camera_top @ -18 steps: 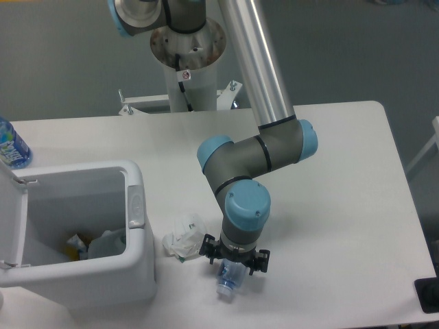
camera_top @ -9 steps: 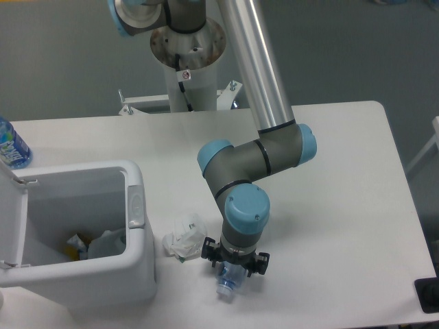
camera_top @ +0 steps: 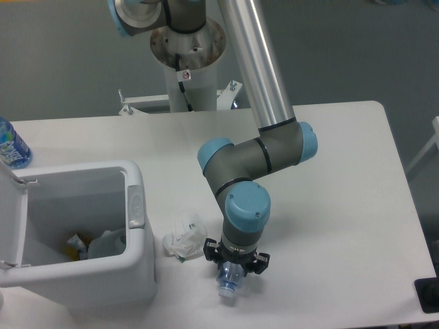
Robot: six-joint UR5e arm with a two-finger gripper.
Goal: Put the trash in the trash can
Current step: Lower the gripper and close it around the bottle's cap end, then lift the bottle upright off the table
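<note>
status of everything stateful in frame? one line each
Gripper: down over the squashed bottle; jaws closing around it.
Squashed bottle: lying on the table under the gripper, not in the can.
Paper wad: crumpled, on the table beside the can.
Trash can: lid open, some items already inside.
Water bottle: upright at the table's far left edge.

You see a bluish clear bottle [camera_top: 230, 282], a white paper wad [camera_top: 184, 235] with dark marks, a white trash can [camera_top: 134, 205].
</note>
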